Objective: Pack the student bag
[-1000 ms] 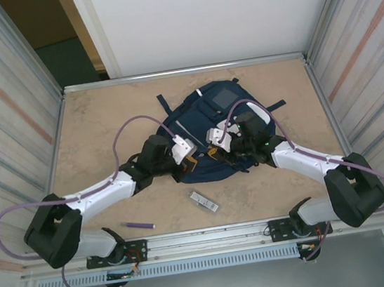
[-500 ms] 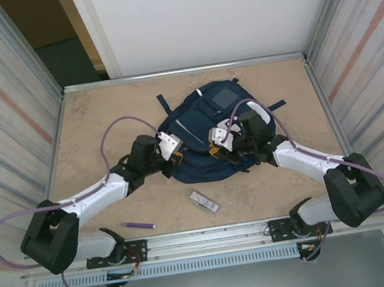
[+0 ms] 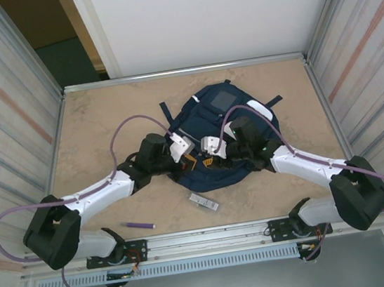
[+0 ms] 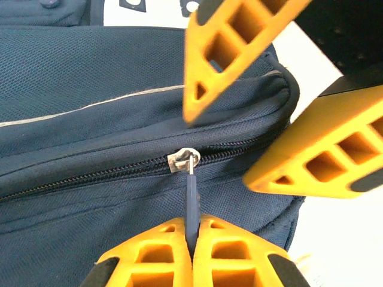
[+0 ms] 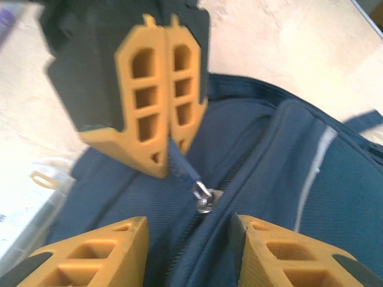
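Bag (image 3: 206, 117) flat at centre of desk (image 3: 97, 120). Left jaws pinched shut on zip pull (image 4: 191, 194); right jaws parted over zip, holding nothing. Risk: thin pull slips out, or unbraced bag drags with tug.

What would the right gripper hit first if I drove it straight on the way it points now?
Probably the zipper slider on the bag, just ahead of the right gripper's open jaws. Slightly beyond is the left gripper, shut on the pull tab; depth is hard to judge.
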You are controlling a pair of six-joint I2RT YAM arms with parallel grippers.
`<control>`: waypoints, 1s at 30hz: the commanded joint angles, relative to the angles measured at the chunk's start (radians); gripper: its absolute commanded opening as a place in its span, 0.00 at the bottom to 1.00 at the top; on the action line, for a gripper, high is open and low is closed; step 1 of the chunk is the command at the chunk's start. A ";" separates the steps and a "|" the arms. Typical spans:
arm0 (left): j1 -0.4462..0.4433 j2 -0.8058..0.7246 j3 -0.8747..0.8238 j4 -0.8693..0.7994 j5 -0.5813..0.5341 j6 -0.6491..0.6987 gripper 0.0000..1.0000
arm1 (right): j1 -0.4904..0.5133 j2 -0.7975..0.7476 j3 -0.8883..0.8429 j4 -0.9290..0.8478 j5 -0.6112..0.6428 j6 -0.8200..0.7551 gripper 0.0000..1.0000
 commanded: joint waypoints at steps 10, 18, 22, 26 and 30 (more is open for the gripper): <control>0.028 -0.037 0.028 -0.046 -0.205 -0.016 0.00 | 0.022 -0.108 -0.035 -0.034 0.211 -0.062 0.02; 0.202 -0.013 0.026 -0.006 -0.121 -0.062 0.00 | -0.042 -0.128 -0.042 -0.017 0.133 -0.064 0.07; 0.153 -0.019 -0.013 0.142 0.140 -0.104 0.00 | -0.030 -0.093 0.020 -0.043 0.080 -0.014 0.30; 0.094 -0.040 -0.014 0.135 0.102 -0.089 0.00 | 0.059 -0.074 0.051 -0.004 0.131 0.072 0.39; 0.047 -0.039 0.023 0.075 0.100 -0.093 0.00 | 0.092 -0.042 0.057 0.047 0.219 0.144 0.40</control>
